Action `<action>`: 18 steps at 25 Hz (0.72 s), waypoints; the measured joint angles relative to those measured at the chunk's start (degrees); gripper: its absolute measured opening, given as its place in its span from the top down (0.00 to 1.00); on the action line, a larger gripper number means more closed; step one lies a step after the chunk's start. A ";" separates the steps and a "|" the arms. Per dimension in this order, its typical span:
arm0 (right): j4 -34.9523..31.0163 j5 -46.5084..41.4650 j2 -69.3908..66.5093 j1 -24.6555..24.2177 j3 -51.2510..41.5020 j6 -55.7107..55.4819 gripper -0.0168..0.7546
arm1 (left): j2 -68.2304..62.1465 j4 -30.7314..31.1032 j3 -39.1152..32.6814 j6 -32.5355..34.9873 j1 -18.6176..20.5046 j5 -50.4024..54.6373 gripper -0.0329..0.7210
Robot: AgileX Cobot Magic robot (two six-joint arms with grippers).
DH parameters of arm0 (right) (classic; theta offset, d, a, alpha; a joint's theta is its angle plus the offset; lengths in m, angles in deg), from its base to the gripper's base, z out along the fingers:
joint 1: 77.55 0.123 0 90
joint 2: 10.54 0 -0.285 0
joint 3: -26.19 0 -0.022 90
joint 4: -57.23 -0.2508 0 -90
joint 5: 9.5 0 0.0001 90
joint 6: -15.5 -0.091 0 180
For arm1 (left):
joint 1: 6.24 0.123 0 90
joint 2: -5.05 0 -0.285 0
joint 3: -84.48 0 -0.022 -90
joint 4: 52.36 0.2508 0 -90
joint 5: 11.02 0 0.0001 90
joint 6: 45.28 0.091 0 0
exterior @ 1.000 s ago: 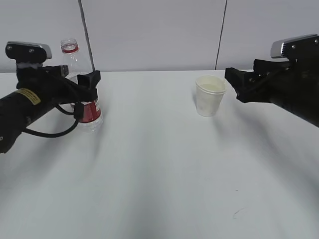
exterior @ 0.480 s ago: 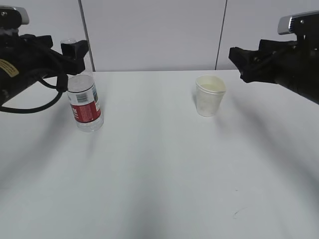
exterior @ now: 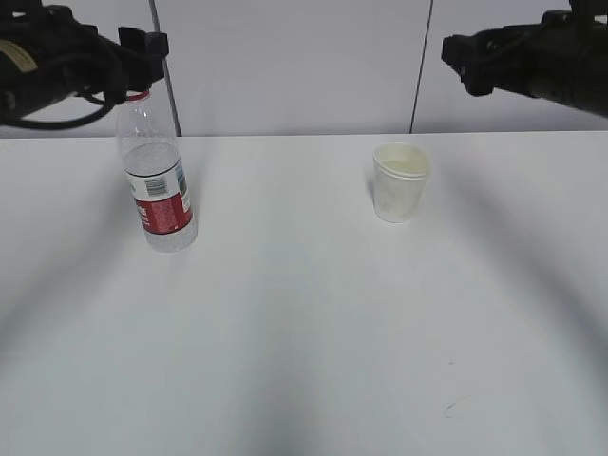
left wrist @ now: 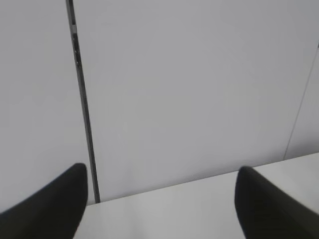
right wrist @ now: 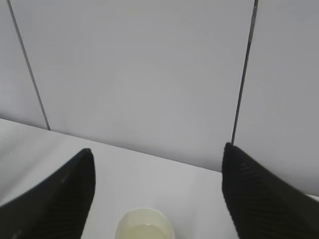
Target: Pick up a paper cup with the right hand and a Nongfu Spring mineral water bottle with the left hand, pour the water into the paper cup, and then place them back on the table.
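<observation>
The Nongfu Spring mineral water bottle (exterior: 158, 182) stands upright and capless on the left of the table (exterior: 304, 323), with water (exterior: 152, 163) filling its lower part. The paper cup (exterior: 400, 182) stands upright right of centre and also shows at the bottom of the right wrist view (right wrist: 144, 227), with liquid inside. My left gripper (exterior: 142, 52) hangs open above the bottle's neck, clear of it, with nothing between its fingers (left wrist: 162, 177). My right gripper (exterior: 461, 65) is open, high above and to the right of the cup, and empty (right wrist: 157, 159).
A grey panelled wall (exterior: 285, 66) with dark vertical seams rises behind the table's far edge. A small dark scuff (exterior: 454, 407) marks the near right of the tabletop.
Both arms have risen from table height to the top of the view. The left gripper lifted away from around the bottle, the right away from beside the cup. Bottle and cup stayed put.
</observation>
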 joint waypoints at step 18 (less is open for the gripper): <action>19.52 -32.60 0.00 0.00 26.51 -24.40 0.21 | 1.06 -1.25 29.36 0.00 0.00 40.03 0.22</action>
